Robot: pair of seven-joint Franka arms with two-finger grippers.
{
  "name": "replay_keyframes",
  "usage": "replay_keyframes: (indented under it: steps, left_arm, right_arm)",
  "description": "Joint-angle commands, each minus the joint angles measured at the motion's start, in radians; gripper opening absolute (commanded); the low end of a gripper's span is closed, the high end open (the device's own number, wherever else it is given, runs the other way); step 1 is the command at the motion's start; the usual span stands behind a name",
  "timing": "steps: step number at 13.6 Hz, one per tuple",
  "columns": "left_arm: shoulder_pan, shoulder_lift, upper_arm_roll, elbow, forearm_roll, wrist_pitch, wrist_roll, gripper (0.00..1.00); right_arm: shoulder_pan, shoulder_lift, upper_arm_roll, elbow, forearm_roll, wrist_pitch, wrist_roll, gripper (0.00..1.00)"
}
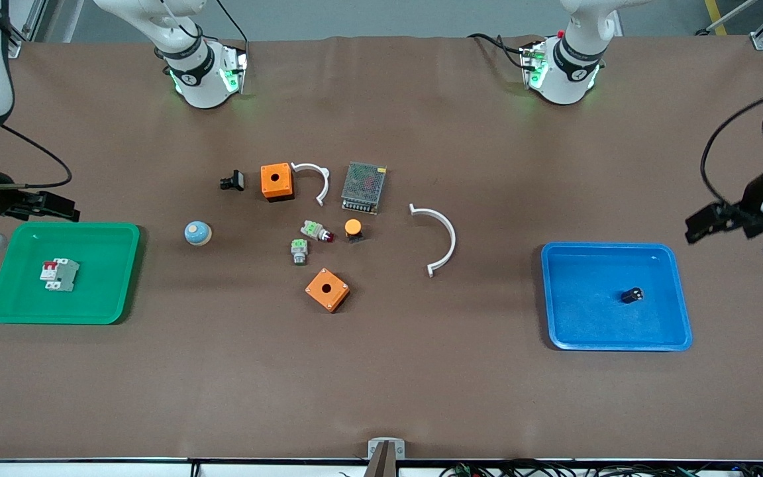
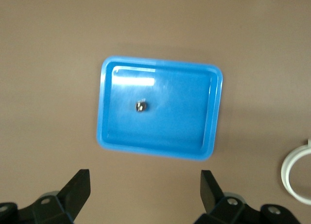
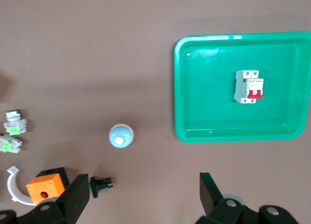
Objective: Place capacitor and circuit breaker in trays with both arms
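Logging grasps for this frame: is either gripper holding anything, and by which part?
Nothing is held. The left gripper and right gripper are open and empty.

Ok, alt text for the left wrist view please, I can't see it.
A blue tray on the brown table holds only the tiny capacitor, near its middle. The left gripper hangs open and empty above the table beside the tray.

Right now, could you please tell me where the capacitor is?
The capacitor lies inside the blue tray at the left arm's end of the table, apart from the tray's walls, nothing else in there with it.
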Motion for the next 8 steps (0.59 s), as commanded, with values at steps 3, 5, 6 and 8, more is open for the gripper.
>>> replay_keyframes:
  steps: [3,5,6,8]
  left_arm:
    - [-0.066,-0.100,0.043,0.019,-0.064,-0.147,0.014,1.00]
    - [-0.141,-0.122,0.106,0.016,-0.063,-0.191,0.017,1.00]
    - [-0.143,-0.123,0.106,0.015,-0.063,-0.203,0.018,1.00]
    - [-0.155,-0.137,0.108,0.005,-0.063,-0.210,0.020,1.00]
  right_arm:
    - [0.036,-0.047,-0.006,0.035,-0.013,-0.034,0.045,1.00]
    - [0.038,-0.042,-0.006,0.083,-0.013,-0.051,0.043,1.00]
    - [0.038,-0.042,-0.006,0.104,-0.014,-0.051,0.046,1.00]
    - [0.033,-0.039,-0.006,0.156,-0.013,-0.051,0.045,1.00]
